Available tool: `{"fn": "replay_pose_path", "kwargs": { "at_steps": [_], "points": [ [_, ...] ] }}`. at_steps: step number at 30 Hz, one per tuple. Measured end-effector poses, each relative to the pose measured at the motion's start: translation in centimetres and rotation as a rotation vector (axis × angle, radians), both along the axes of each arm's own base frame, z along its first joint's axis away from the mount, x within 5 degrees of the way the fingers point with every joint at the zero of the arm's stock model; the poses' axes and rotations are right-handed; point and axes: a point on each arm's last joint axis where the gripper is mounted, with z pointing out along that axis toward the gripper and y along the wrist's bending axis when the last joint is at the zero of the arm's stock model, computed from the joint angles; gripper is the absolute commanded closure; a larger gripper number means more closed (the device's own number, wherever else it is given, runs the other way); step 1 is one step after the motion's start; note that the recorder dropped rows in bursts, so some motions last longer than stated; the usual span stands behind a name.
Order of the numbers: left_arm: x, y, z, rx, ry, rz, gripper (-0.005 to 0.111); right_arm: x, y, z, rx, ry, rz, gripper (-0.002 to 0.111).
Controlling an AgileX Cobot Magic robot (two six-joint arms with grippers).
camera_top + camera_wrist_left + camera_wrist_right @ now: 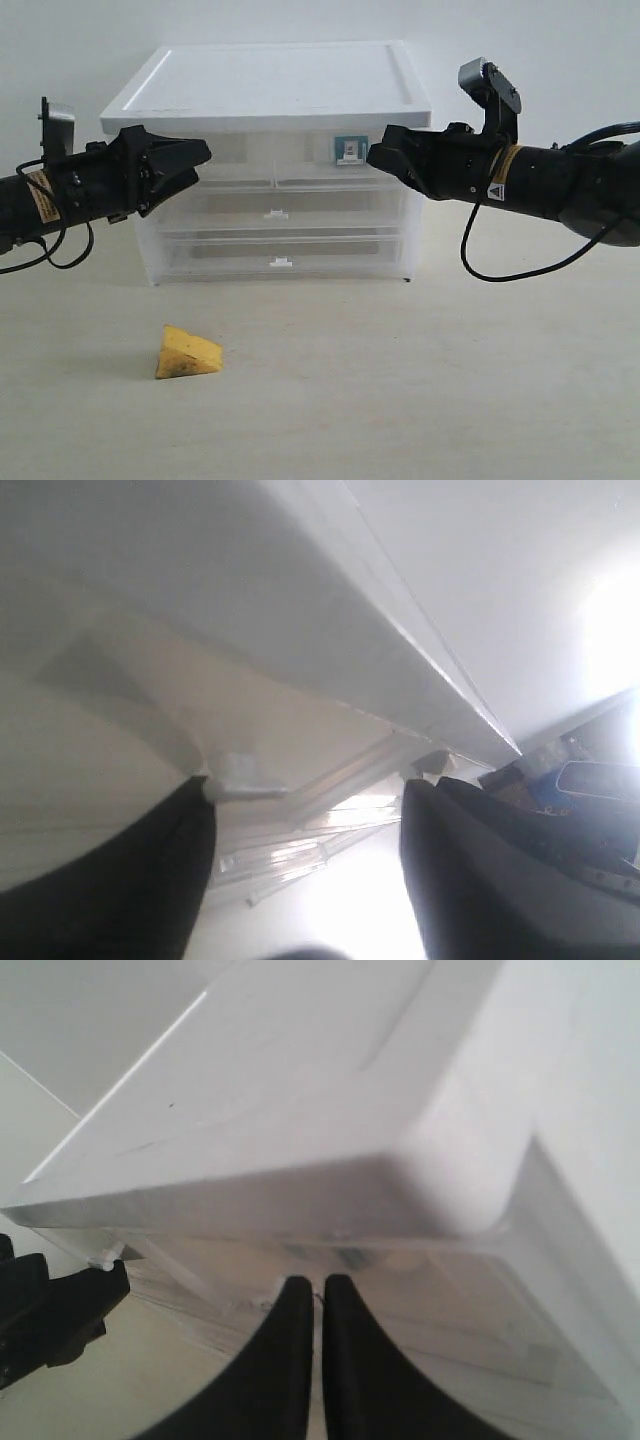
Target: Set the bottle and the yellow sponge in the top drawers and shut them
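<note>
The yellow sponge (188, 353) lies on the table in front of the chest (270, 85), left of centre. The bottle (350, 150) shows as a teal-labelled shape behind the translucent front of the right top drawer (310, 160). My right gripper (373, 156) (315, 1282) is shut, its tips against that drawer's front right beside the bottle. My left gripper (198, 160) (310, 785) is open at the left end of the left top drawer (235, 155), with nothing between its fingers. A white tab handle (242, 777) sits by one finger.
Two full-width drawers (275, 205) with small white handles sit under the top pair. The chest stands at the back of the pale table (420, 380), near a white wall. Both arms hover above the table on either side of the chest.
</note>
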Motion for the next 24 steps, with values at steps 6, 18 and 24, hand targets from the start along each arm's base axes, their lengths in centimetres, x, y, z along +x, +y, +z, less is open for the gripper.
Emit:
{"fn": "replay_pose_path", "kwargs": {
  "at_steps": [6, 18, 24],
  "points": [
    [0.1, 0.1, -0.2, 0.017, 0.008, 0.015, 0.074, 0.0, 0.0, 0.0, -0.003, 0.000, -0.001, 0.108],
    [0.3, 0.3, -1.0, 0.025, 0.028, 0.036, 0.103, 0.0, 0.0, -0.1, -0.012, -0.001, -0.005, 0.108],
    [-0.7, 0.5, -1.6, -0.017, 0.030, 0.053, 0.103, 0.0, 0.0, -0.1, -0.017, -0.006, -0.003, 0.108]
  ]
}}
